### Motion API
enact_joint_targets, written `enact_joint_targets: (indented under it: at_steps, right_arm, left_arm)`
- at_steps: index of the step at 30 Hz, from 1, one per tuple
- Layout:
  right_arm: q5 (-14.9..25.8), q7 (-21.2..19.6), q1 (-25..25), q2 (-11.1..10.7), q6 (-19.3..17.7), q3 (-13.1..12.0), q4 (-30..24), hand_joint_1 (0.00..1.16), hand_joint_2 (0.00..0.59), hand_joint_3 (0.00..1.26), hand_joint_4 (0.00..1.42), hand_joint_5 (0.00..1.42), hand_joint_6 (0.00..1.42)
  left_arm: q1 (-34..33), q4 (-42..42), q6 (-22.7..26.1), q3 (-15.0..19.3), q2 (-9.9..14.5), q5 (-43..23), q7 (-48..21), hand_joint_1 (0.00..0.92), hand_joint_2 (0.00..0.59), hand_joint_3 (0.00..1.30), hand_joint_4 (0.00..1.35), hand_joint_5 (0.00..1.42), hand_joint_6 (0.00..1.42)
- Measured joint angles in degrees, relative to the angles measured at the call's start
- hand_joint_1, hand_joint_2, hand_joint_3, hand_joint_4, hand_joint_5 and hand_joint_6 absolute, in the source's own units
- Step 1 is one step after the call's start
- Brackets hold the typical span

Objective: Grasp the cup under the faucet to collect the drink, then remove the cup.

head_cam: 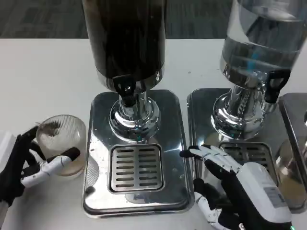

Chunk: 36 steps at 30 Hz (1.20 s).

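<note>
Left hand (26, 165): seen at the lower left edge of the head view; fingers are wrapped around the cup (61, 146), one white finger laid across its near wall, black fingers behind its left side. The cup is held.
Right hand (235, 189): seen at lower right, white back up, fingers spread and pointed toward 11 o'clock; nothing is held. Fingertips lie over the gap between the two drip trays.
Cup, orientation: clear ribbed glass, held roughly upright, tilted a little; long axis runs near vertical, mouth opened upward and slightly toward 12 o'clock. A small amount of brownish liquid is seen at the bottom.
Cup, position: over the white table (43, 81), just beside the left edge of the left drip tray (136, 153), at about 8 o'clock from the dark dispenser's faucet (127, 93). It is not under the faucet.
Cup vs hands: at about 2 o'clock from the left hand's middle, in contact with its fingers; well apart from the right hand, at about 10 o'clock from it.
Dark dispenser (127, 38): set on a chrome pedestal on the left drip tray, black tap facing the camera.
Slotted grate (136, 167): in the tray's near half; droplets are seen on the tray around it.
Clear dispenser (261, 43): at 3 o'clock of the dark one, on its own tray (201, 124).
</note>
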Motion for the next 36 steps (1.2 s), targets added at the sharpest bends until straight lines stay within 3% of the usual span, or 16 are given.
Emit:
enact_joint_targets:
  at_steps: [7, 21, 36]
  right_arm:
    - [0.0, 0.2, -0.1, 0.0, 0.0, 0.0, 0.0, 0.62, 0.586, 0.29, 0.19, 0.14, 0.29]
    - [1.0, 1.3, -1.9, -0.1, 0.0, 0.0, 0.2, 0.64, 0.586, 0.30, 0.19, 0.13, 0.29]
    - [2.3, 2.4, -2.8, -0.5, -0.1, -0.1, 1.3, 0.66, 0.586, 0.30, 0.20, 0.13, 0.29]
  left_arm:
    - [-0.4, 1.4, -1.1, 0.0, -0.7, -0.2, 1.4, 0.249, 0.113, 0.46, 0.50, 0.82, 1.05]
    - [3.3, 0.9, -4.3, 1.2, -1.4, -0.4, 4.4, 0.232, 0.112, 0.47, 0.51, 0.84, 1.07]
    - [11.3, -11.4, -5.3, 6.6, -2.7, -2.4, 5.4, 0.183, 0.102, 0.49, 0.53, 0.86, 1.08]
